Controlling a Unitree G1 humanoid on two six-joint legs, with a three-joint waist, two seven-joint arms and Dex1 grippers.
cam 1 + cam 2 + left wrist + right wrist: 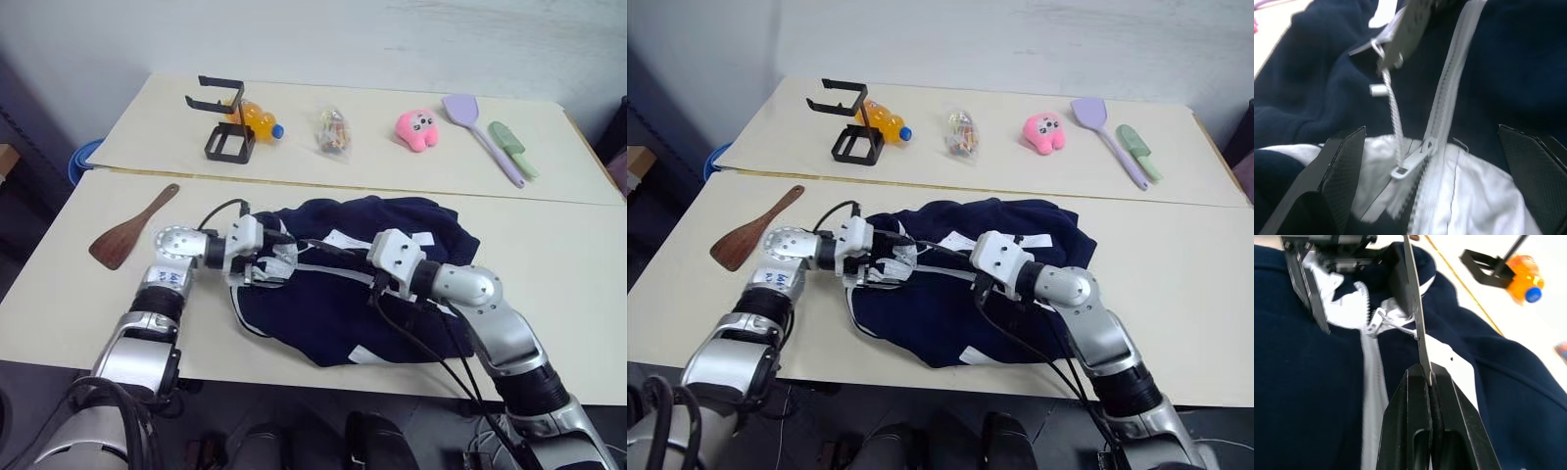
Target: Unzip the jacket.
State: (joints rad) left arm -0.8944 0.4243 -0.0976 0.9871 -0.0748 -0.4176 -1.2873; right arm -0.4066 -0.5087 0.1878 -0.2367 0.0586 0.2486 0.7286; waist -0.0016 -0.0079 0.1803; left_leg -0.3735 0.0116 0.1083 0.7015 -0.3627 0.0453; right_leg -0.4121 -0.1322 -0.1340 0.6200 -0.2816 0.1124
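left eye view: the jacket (pixel 362 284), navy with a white zipper stripe, lies crumpled at the centre of the near table (pixel 578 294), its white collar end toward 9 o'clock. the left gripper (pixel 277 257) sits at the collar with its fingers spread apart, released; the right gripper (pixel 355 257) lies over the middle of the jacket, pointing toward 9 o'clock. a wooden spatula (pixel 129 228) rests at 9 o'clock of the jacket, well apart from it. on the far table, from 11 to 1 o'clock: a black wire stand (pixel 225 122) touching an orange bottle with a blue cap (pixel 258 121), a clear bag of small items (pixel 333 131) whose contents are hard to make out, a pink plush toy (pixel 417 129), a lilac spatula (pixel 478 132) and a green spatula (pixel 513 149). a label on the left forearm bears marks too small to read. right eye view: the same layout; the front edge of the jacket lies just short of the table edge. left wrist view: two black fingers (pixel 1347 166) stand wide on either side of the zipper slider (pixel 1418 159) at the white collar lining; a white cord (pixel 1393 112) runs from the slider's pull up to a thin tag, partly blurred. right wrist view: the right fingers (pixel 1415 416) are clenched on the thin white tag (pixel 1418 328), seen edge-on, with no print legible; the zipper stripe (pixel 1371 382) runs beside them, and the left gripper's fingers are cut off at the frame edge.
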